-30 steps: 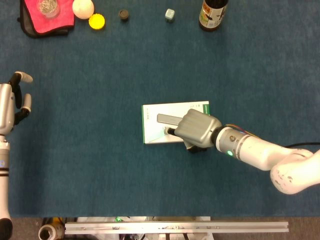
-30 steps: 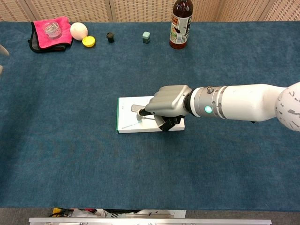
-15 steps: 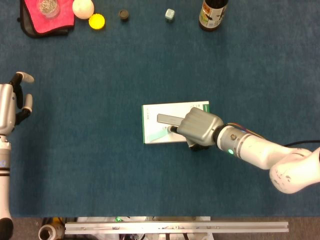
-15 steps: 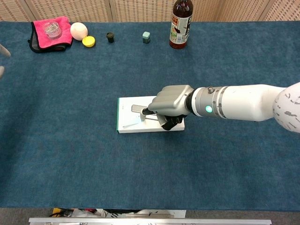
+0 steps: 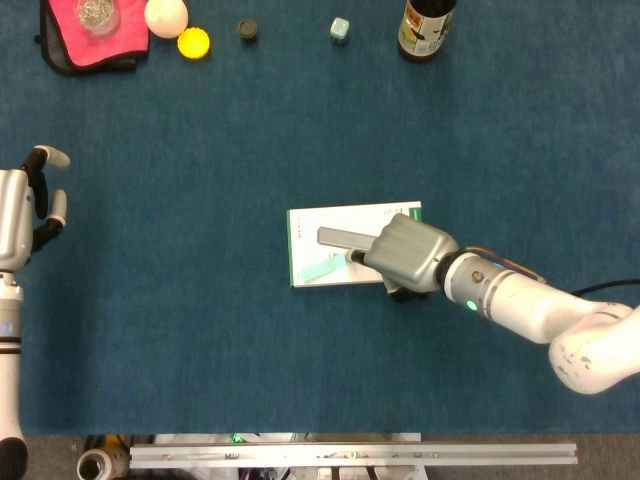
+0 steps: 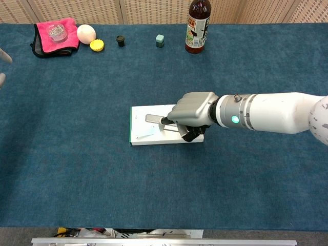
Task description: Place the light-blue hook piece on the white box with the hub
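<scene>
The white box [image 5: 310,225] [image 6: 138,120] lies flat mid-table, with a grey hub pictured on its top. On its near-left part lies the light-blue hook piece [image 5: 322,268] [image 6: 147,134]. My right hand [image 5: 408,255] [image 6: 192,110] covers the box's right end, back upward and fingers curled under. A dark fingertip sits at the piece's right end, and the hand hides whether it still pinches the piece. My left hand [image 5: 28,205] hovers at the table's far left, fingers apart and holding nothing.
Along the far edge stand a pink cloth [image 5: 90,40] with a glass jar, a white ball [image 5: 166,15], a yellow cap [image 5: 194,42], a black cap [image 5: 247,30], a pale cube [image 5: 340,30] and a brown bottle [image 6: 199,25]. A metal rail [image 5: 350,455] runs along the near edge.
My right hand has drawn back to the right, uncovering more of the hook piece on the box. The box slid slightly right with it. The left hand has not moved.
</scene>
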Robot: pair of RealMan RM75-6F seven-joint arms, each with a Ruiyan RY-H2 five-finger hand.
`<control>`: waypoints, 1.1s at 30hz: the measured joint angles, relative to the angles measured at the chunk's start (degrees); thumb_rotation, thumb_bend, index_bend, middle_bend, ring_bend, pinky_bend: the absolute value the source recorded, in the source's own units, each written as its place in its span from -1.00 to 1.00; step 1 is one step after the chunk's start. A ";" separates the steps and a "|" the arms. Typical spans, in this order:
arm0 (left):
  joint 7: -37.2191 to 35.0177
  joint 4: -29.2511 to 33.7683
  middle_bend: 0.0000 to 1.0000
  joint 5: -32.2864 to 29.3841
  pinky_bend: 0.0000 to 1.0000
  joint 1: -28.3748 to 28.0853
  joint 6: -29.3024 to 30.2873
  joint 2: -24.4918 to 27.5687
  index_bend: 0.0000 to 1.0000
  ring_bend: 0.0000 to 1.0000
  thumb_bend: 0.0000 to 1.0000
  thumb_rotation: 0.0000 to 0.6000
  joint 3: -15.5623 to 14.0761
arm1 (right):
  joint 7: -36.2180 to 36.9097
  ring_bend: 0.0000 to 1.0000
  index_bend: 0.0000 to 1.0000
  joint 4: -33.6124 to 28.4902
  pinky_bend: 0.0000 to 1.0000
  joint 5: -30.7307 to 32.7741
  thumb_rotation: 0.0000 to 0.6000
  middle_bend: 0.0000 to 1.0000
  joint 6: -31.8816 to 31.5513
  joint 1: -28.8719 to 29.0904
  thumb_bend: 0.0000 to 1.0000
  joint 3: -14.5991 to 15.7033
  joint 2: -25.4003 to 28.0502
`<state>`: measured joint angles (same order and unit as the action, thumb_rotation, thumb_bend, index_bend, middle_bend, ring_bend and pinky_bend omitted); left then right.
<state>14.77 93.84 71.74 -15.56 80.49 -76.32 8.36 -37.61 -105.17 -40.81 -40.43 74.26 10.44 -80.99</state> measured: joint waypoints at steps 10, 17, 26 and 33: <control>0.26 0.25 0.52 -0.02 0.73 0.32 0.12 0.14 -0.25 0.58 -0.16 1.00 0.16 | 0.41 1.00 -0.63 -0.17 1.00 0.26 0.17 1.00 -0.69 -0.11 1.00 0.56 0.33; 0.19 0.21 0.52 0.06 0.73 0.43 0.02 0.10 -0.25 0.58 -0.16 1.00 0.20 | 1.08 1.00 -0.62 -1.00 1.00 -1.46 0.17 1.00 -1.19 -0.38 1.00 -0.24 0.74; 0.37 0.15 0.52 -0.50 0.73 0.52 -0.46 0.17 -0.25 0.58 -0.16 1.00 0.32 | 0.76 1.00 -0.62 0.90 1.00 -0.55 0.17 1.00 -0.32 -0.03 1.00 0.08 -0.99; 0.68 0.11 0.52 -0.71 0.73 0.32 -0.83 -0.11 -0.25 0.58 -0.16 1.00 0.49 | 0.55 1.00 -0.62 0.51 1.00 -0.18 0.17 1.00 -0.81 -0.11 1.00 0.82 -0.54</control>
<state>15.45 93.94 71.03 -15.25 79.67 -76.43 8.85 -37.07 -104.66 -40.99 -41.24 74.15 11.25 -81.53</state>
